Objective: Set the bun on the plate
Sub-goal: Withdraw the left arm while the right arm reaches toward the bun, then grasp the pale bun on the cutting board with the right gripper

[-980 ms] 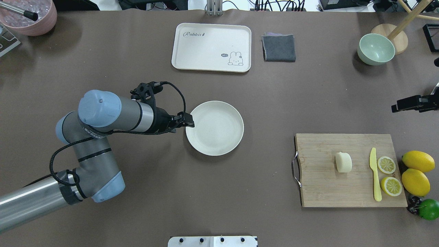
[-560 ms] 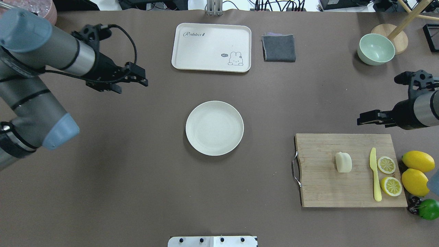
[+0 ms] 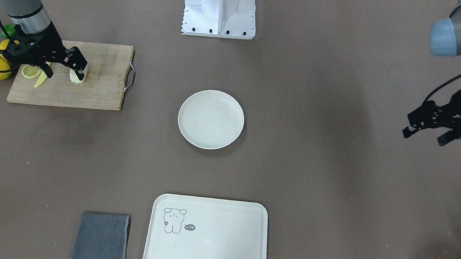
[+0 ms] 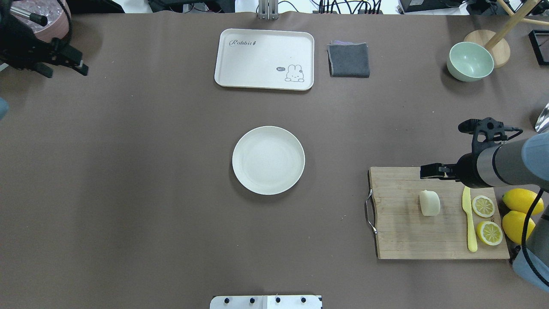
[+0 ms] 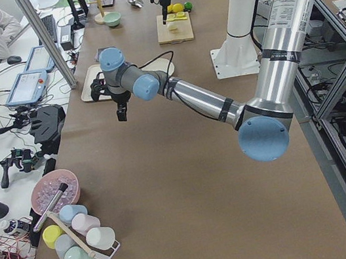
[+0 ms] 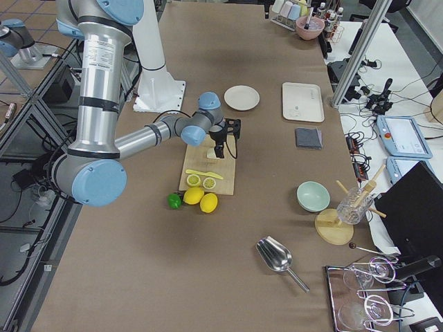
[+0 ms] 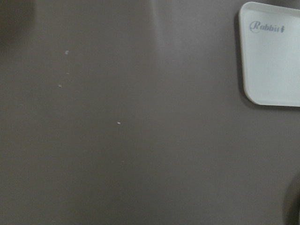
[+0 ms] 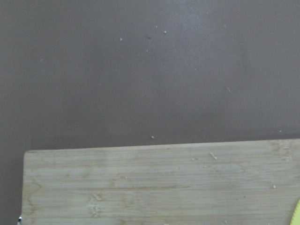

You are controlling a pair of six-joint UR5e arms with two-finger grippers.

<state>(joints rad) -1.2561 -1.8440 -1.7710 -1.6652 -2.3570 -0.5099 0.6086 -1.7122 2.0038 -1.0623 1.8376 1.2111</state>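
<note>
The bun (image 4: 429, 203) lies on the wooden cutting board (image 4: 399, 231) at the right; in the front-facing view the bun (image 3: 77, 77) is partly covered by my right gripper (image 3: 79, 65). That right gripper (image 4: 425, 171) hovers open over the board's far edge, just beyond the bun and above it, holding nothing. The round off-white plate (image 4: 268, 160) sits bare at the table's middle. Far off at the back left, my left gripper (image 4: 81, 63) hangs open and empty; the front-facing view shows the left gripper (image 3: 422, 133) above bare table.
On the board lie a yellow knife (image 4: 469, 219) and two lemon slices (image 4: 483, 206); whole lemons (image 4: 522, 201) and a lime (image 4: 536, 261) sit just right of it. A rabbit tray (image 4: 264, 59), grey cloth (image 4: 348, 60) and green bowl (image 4: 469, 61) line the far side.
My left arm has drawn back from the plate's left rim to the far back-left corner. My right arm has come in from the right edge to above the board near the bun.
</note>
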